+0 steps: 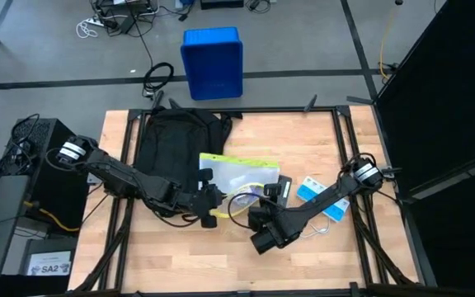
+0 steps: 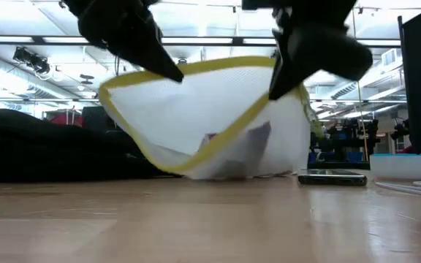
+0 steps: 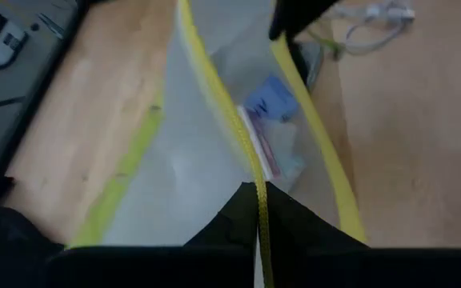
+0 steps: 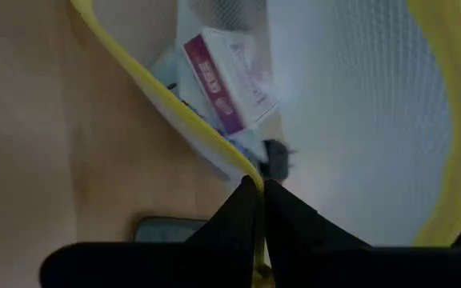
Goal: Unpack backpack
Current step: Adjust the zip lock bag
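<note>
The black backpack [image 1: 176, 136] lies flat on the table's far left part. To the right of it is a white mesh pouch [image 1: 239, 175] with a yellow-trimmed mouth. My left gripper [image 1: 211, 200] and my right gripper [image 1: 259, 201] are each shut on that trim and hold the mouth [image 2: 196, 109] spread open between them. Inside the pouch lie a small box with a purple stripe [image 4: 224, 76] and a blue packet [image 3: 269, 98]. The pouch's lower end [image 2: 221, 172] rests on the table. My left gripper pinches the yellow trim of the pouch's mouth [image 3: 256, 186] between its two fingers, slanting down from the table's left side. The trim runs on taut past the fingertips. My right gripper pinches the opposite yellow trim [image 4: 250, 178] between its two fingers, slanting down from the table's right side. That side of the mouth is raised, with the mesh hanging below.
A dark phone [image 2: 331, 177] lies on the table just right of the pouch. Farther right are a blue-and-white packet [image 1: 310, 190] and a white cable [image 1: 326, 221]. A blue bin [image 1: 213, 62] stands on the floor beyond the far edge. The near half of the table [image 1: 221, 264] is bare wood.
</note>
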